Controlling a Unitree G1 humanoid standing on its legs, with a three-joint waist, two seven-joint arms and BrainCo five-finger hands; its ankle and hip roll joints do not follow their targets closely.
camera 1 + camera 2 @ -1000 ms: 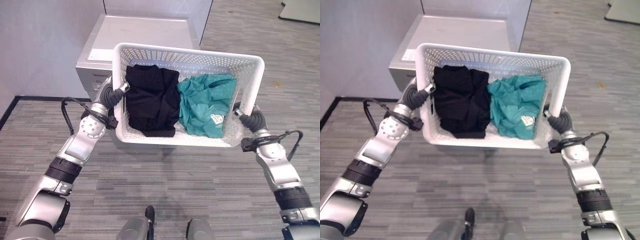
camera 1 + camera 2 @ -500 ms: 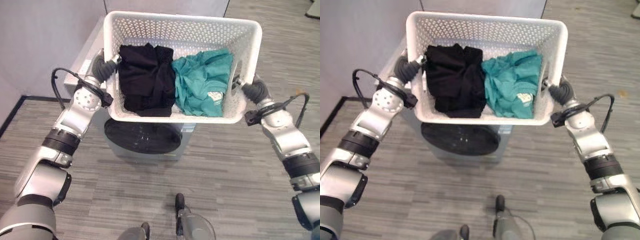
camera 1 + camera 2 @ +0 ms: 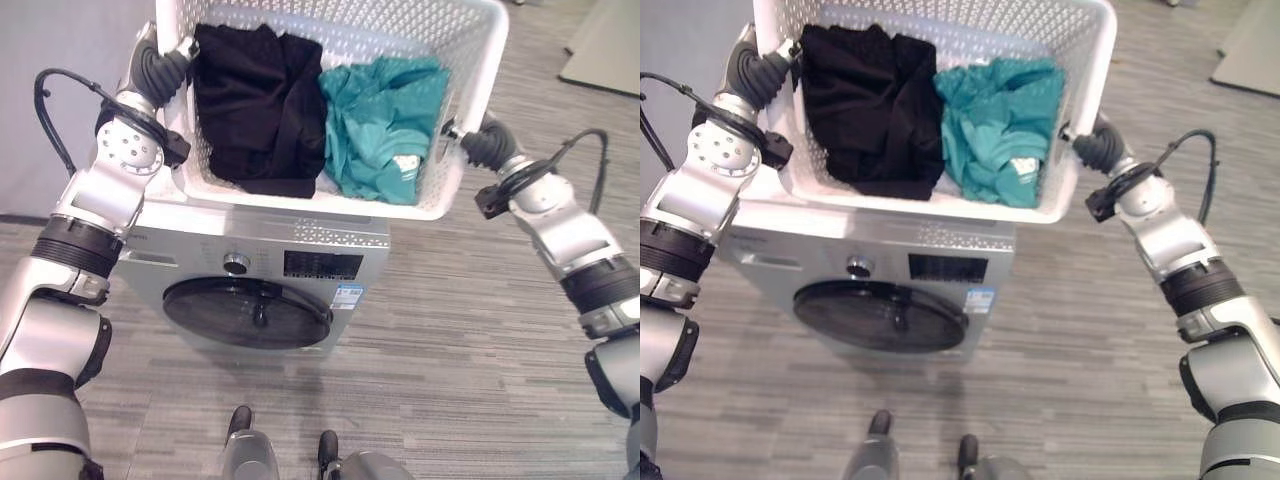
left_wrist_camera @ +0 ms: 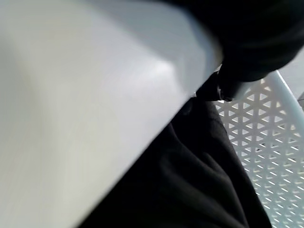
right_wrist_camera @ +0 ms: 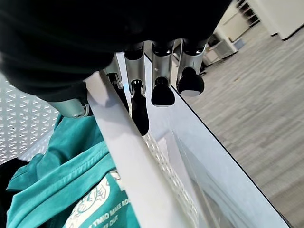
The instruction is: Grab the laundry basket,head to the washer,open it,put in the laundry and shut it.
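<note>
Laundry basket [image 3: 440, 190]: white, perforated, held up between both hands above the washer's top; near rim overhangs the washer front.
Left hand [image 3: 162, 66]: on the basket's left end wall near the rim; fingers go over the rim to the inside, so clenched or not cannot be told.
Right hand [image 5: 156, 71]: fingers curled over the right end rim, dark tips hooked down the wall; grasping the basket.
Black garment [image 3: 255, 105]: bunched in the basket's left half, touching the left wall.
Teal garment [image 3: 380, 125]: crumpled in the right half, pressed against the black one.
Washer [image 3: 330, 268]: silver front-loader directly under the basket; round dark door [image 3: 248, 312] closed, knob and control panel above it.
Floor [image 3: 470, 360]: grey striped planks.
</note>
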